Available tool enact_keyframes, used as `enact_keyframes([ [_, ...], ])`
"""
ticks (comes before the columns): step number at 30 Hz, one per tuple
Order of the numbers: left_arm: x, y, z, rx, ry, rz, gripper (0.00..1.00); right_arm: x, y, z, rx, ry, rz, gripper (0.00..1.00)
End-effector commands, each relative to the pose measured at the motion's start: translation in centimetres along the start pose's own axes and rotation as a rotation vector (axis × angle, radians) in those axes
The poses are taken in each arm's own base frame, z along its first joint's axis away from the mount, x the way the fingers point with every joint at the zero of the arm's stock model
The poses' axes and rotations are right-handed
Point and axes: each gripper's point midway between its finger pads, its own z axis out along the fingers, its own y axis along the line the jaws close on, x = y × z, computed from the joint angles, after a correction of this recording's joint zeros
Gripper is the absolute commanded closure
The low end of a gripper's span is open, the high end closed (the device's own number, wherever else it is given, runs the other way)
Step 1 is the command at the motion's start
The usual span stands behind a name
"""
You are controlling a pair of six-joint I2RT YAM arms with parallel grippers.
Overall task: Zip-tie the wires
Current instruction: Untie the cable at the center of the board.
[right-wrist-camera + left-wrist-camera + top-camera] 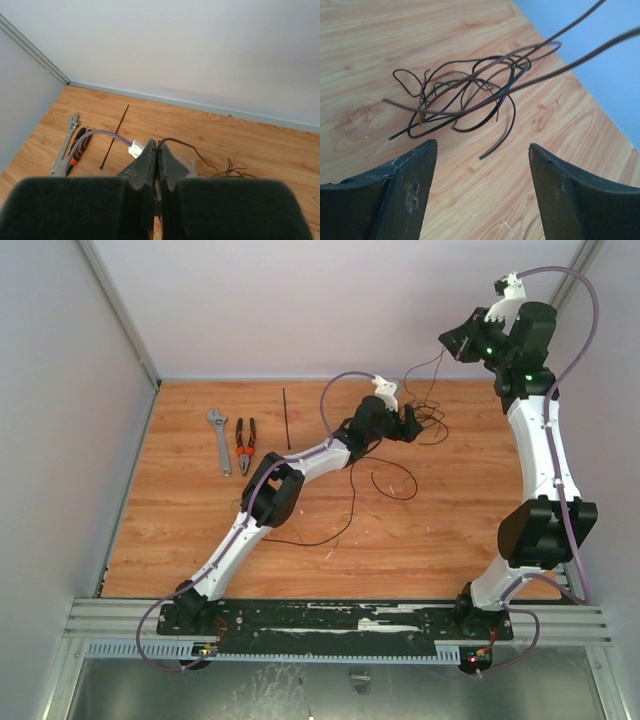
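Fingers (415, 185) of the left gripper (482, 145) stand spread wide, with only bare wood between them. The gripper hovers low over the table (160, 520). Just beyond its tips lie the wires (487, 86), a knot of thin black and olive-brown loops. Two taut strands rise out of the knot toward the upper right.

Those strands lead up to the right gripper (157, 147), whose fingers are pressed together, pinching one brown strand partway along. The strand arcs out from between the tips and drops back down to the tangle. This gripper is lifted well above the table, up by the back wall.

Seen from overhead, the main tangle sits on the right part of the wood, just right of the left gripper. More loose strands trail across the middle. One loop lies beside the left arm, and a long black strand curves toward the near edge.

The zip tie (286, 418) lies flat and straight, well to the left of the wires, and neither gripper is touching it. One end points at the back wall. Just left of it are pliers (245, 445) with orange-and-black handles, then a grey adjustable wrench (218, 440), the two lying side by side.
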Motion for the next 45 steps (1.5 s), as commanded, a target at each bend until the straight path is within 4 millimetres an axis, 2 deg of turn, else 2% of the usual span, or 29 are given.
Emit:
enact_keyframes([
  [1,-4.7,-2.0,0.2,0.040,-0.146,0.024,0.21,-1.3,2.7,-1.0,-0.074,-0.039,-0.019,1.00],
  [9,-5.3,-2.4,0.8,0.064,-0.181,0.018,0.21,-0.9,4.3,-1.7,-0.115,-0.032,-0.012,1.00],
  [12,-5.2,-2.4,0.9,0.072,-0.183,0.014,0.26,-1.0,4.5,-2.0,-0.120,-0.038,-0.011,1.00],
  [18,-4.0,-2.3,0.9,0.077,-0.151,0.019,0.55,-1.3,3.9,-1.7,-0.090,-0.049,-0.022,1.00],
  [25,-1.8,-1.7,0.3,0.075,-0.097,0.031,0.69,-3.2,2.1,-1.0,-0.030,-0.070,-0.033,1.00],
  [30,-0.8,-1.4,0.3,0.066,-0.071,0.022,0.89,-4.8,1.8,-0.7,-0.011,-0.090,-0.050,1.00],
  [33,-1.2,-1.0,0.1,0.056,-0.075,0.009,1.00,-5.5,1.3,-0.7,0.002,-0.096,-0.054,1.00],
  [36,-1.9,-0.3,-0.5,0.044,-0.080,-0.024,1.00,-5.7,0.1,-0.9,0.029,-0.098,-0.052,1.00],
  [39,-2.9,0.8,-1.7,0.024,-0.085,-0.055,1.00,-6.1,-1.9,-1.6,0.068,-0.109,-0.033,1.00],
  [45,-5.6,4.6,-5.0,-0.041,-0.119,-0.141,1.00,-7.1,-7.1,-3.7,0.228,-0.129,-0.034,1.00],
])
